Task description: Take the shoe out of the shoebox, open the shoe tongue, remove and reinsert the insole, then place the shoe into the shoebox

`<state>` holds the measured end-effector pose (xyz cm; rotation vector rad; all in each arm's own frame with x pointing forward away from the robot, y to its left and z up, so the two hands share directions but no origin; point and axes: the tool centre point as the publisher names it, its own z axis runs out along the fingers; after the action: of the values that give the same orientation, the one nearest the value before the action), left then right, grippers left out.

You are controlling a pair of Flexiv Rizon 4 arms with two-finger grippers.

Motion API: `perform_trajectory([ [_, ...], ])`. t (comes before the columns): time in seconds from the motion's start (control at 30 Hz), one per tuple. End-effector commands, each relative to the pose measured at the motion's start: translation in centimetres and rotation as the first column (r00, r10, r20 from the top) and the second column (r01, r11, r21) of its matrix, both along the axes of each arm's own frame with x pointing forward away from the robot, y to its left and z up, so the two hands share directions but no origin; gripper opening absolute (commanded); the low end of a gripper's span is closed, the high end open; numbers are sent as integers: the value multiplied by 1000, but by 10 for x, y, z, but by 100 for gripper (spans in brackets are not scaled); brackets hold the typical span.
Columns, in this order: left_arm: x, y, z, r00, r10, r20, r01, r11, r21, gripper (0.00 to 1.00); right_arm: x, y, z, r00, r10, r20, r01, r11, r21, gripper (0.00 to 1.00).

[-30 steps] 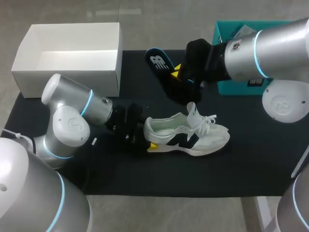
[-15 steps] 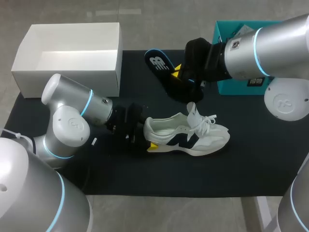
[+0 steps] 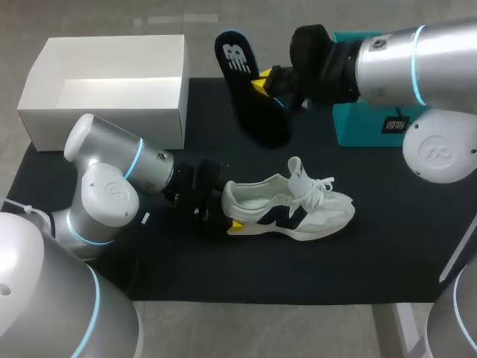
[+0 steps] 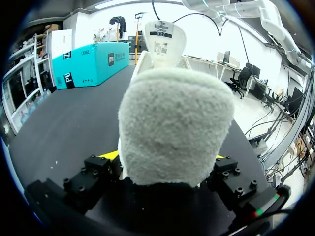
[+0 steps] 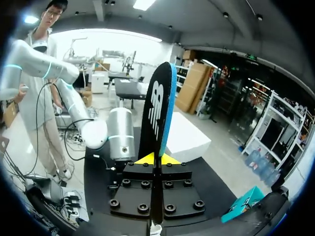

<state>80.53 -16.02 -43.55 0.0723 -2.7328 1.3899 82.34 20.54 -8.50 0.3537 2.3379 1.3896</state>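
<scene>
Seen from above, the white sneaker [image 3: 287, 205] stands on the black counter [image 3: 373, 253] with just one yellow tip showing at its heel. The left wrist view shows the left fingers [image 4: 109, 156] clamped on that heel from both sides, and the heel hides all but the tongue. The right fingers [image 5: 170, 159] pinch the dark insole [image 5: 157, 113], which the head view places aloft beside the white shoebox [image 3: 104, 123].
</scene>
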Motion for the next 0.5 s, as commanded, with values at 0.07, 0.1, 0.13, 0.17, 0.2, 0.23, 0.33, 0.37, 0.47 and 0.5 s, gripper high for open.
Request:
perform_trajectory([
  [0.07,1,1,-3,1000,-2,-1,2,1000,3,0,-10,4,12,987,149,-68,-133,972,193,0],
  [0.1,1,1,-3,1000,-2,-1,2,1000,3,0,-13,6,14,981,171,-86,-148,962,229,0],
  [0.13,1,1,-3,1000,-2,-1,2,1000,3,0,-16,7,17,978,185,-96,-158,959,237,0],
  [0.17,1,1,-3,1000,-2,-1,2,1000,3,0,-19,7,18,975,194,-112,-161,955,247,0],
  [0.2,1,1,-3,1000,-2,-1,2,1000,3,0,-22,7,19,971,203,-129,-164,950,264,0],
  [0.23,1,1,-3,1000,-2,-1,2,1000,3,0,-25,6,19,969,208,-136,-166,950,265,0],
  [0.33,1,1,-3,1000,-2,-1,2,1000,3,0,-36,4,18,967,204,-154,-162,955,249,0],
  [0.37,1,1,-3,1000,-2,-1,2,1000,3,0,-40,2,16,969,192,-156,-150,957,248,0],
  [0.47,1,1,-3,1000,-2,-1,2,1000,3,0,-54,-4,7,971,147,-188,-113,977,179,0],
  [0.5,1,1,-3,1000,-2,-1,2,1000,3,0,-58,-5,5,972,134,-192,-99,979,180,0],
])
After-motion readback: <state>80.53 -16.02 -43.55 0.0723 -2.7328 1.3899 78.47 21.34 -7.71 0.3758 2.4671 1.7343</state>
